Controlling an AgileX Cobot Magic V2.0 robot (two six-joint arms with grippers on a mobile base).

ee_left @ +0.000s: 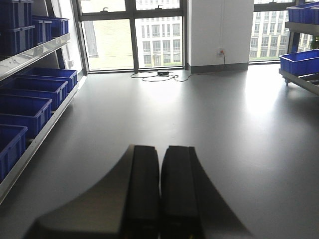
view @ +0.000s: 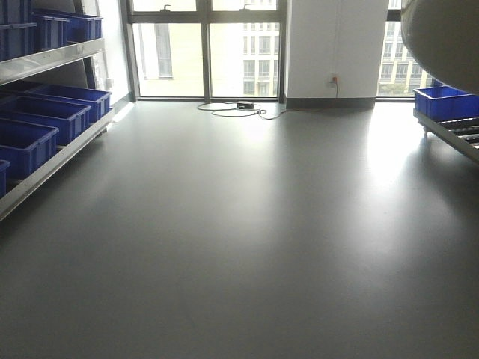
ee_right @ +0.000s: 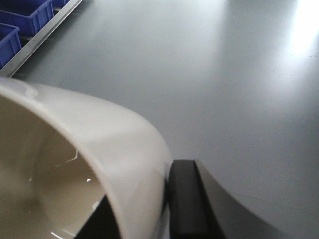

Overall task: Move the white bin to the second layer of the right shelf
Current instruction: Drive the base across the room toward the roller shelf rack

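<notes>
Front view: shows only the rounded underside of the white bin (view: 441,37), cut by the frame edge, right of the window (view: 206,48) and far nearer the camera than it, raised off the grey floor (view: 239,247). Shows also the right shelf (view: 458,134), right of the window, with roller lanes and one blue crate (view: 441,101) on the visible level, apart from the bin and not touching it. Cannot tell from here which layer. Gives no sight of the grasp. Right wrist view: supplies that grasp. Right gripper (ee_right: 142,186) clamped on the rim wall of the white bin (ee_right: 99,134), with one of the fingers (ee_right: 187,199) pressed to the outer face and the other, dark, inside the tub against the inner face. Open mouth of the bin toward this camera. Left wrist view: alone in showing the left gripper (ee_left: 160,154), clenched, pads flat together with only a thin seam between, grasping nothing, pointed toward the window (ee_left: 132,35). Adds what the front view crops: a higher level of the right shelf (ee_left: 299,79), right of the window, carrying upper crates (ee_left: 305,12). Common to both wide views: left of the window, a left rack (view: 52,60) loaded with blue tubs; just below the window, a cable (view: 239,111) lying on the floor.
</notes>
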